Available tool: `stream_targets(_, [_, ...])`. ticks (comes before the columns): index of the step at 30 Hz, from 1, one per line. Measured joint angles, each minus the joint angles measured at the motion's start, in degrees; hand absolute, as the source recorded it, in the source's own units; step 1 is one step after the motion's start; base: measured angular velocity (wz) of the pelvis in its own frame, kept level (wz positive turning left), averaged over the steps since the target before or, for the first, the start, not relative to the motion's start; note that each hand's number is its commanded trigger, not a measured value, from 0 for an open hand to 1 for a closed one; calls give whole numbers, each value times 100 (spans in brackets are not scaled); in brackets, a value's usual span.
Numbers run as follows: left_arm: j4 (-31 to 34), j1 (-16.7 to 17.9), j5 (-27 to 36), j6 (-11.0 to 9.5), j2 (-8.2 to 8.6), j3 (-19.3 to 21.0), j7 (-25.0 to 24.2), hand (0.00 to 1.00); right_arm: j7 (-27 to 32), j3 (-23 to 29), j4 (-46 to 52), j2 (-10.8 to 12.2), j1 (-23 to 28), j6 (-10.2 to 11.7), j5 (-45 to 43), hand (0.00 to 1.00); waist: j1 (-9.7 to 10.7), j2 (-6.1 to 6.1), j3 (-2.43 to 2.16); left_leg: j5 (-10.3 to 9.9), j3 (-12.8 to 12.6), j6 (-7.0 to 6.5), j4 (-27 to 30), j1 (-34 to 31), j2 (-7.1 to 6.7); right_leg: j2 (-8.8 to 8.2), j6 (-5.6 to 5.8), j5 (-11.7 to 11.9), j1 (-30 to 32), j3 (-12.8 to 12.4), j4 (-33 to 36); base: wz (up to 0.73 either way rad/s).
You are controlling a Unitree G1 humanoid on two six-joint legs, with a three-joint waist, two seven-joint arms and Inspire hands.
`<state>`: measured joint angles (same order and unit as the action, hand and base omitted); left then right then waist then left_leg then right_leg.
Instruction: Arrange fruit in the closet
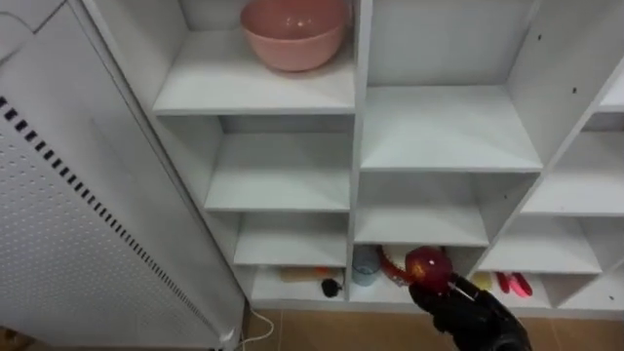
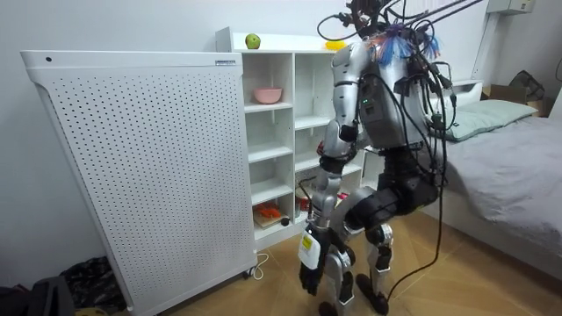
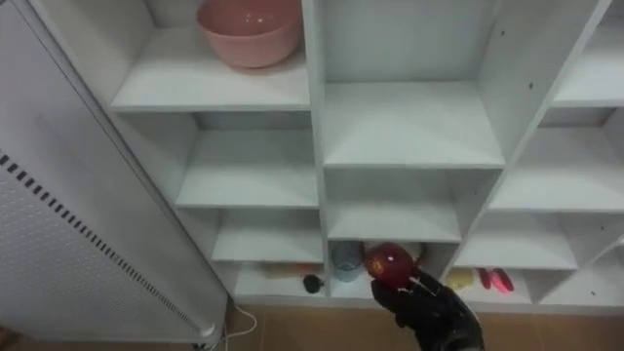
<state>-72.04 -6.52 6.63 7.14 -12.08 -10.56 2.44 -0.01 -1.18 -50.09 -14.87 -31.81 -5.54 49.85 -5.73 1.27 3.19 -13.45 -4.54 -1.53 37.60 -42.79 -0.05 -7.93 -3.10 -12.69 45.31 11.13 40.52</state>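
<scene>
— Where's the round red apple?
— Low, right of centre, before the white closet's bottom shelf. The right hand holds it, dark fingers curled round its underside. The left hand hangs low.

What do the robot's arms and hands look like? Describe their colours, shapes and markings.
The right hand is glossy black with thick, rounded fingers, and the wrist behind it is black too. In the room view the left arm has smooth silver-grey shells with a black joint at the elbow. The left hand is black, with a small white tag at its back.
</scene>
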Motion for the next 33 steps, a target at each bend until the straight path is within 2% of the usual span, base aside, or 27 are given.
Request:
stream_targets(2, [-3, -8, -4, 18, 4, -172, 74, 0, 37, 0, -152, -53, -184, 0, 56, 100, -73, 14, 2, -60, 2, 7, 218, -209, 26, -8, -33, -47, 197, 1, 182, 2])
stream_targets(4, [-4, -17, -3, 41, 0, -327, 121, 0, 80, 2, -273, -134, -421, 0, 347, 100, -105, 30, 9, -103, 10, 14, 367, -458, 19, -89, -55, -118, 444, 5, 391, 15])
stream_targets(6, [-3, -21, -5, 71, 3, -337, 141, 0, 161, 3, -482, -181, -696, 0, 597, 100, -112, 72, 35, -103, 7, 19, 439, -592, 17, -135, -75, -158, 603, 2, 531, 15])
stream_targets(12, [-4, -87, -5, 126, 1, -537, 266, 0, 556, 31, -680, -585, -1293, 59, 1172, 100, -225, 91, 46, -111, 38, 40, 751, -1112, 12, -223, -159, -216, 1074, 114, 821, 8])
stream_targets(17, [1, -159, -6, 125, -28, -536, 332, 0, 914, 83, -679, -799, -1552, 116, 1568, 100, -237, 91, 45, -171, 203, 76, 1011, -1397, 20, -251, -216, -280, 1214, 276, 976, 11])
stream_targets(22, [36, -174, -4, 125, -30, -548, 374, 0, 1175, 73, -678, -959, -1738, 190, 1893, 100, -253, 104, 49, -268, 193, 54, 1321, -1685, 9, -336, -222, -406, 1486, 278, 1308, 6])
stream_targets(23, [37, -174, -3, 125, -30, -550, 384, 0, 1241, 74, -678, -987, -1787, 198, 1989, 30, -245, 114, 47, -280, 188, 53, 1374, -1742, -7, -373, -231, -438, 1550, 280, 1382, 6])
stream_targets(24, [41, -180, -4, 123, -28, -553, 432, 0, 1308, 74, -680, -1009, -1839, 213, 2114, 0, -231, 141, 57, -280, 181, 53, 1394, -1778, -37, -422, -245, -461, 1603, 281, 1442, 6])
stream_targets(33, [36, -176, -7, 121, -34, -548, 495, 0, 1815, 86, -681, -1019, -2331, 314, 2532, 0, -243, 190, 47, -283, 230, 49, 1429, -1915, -34, -408, -242, -445, 1692, 326, 1423, 1])
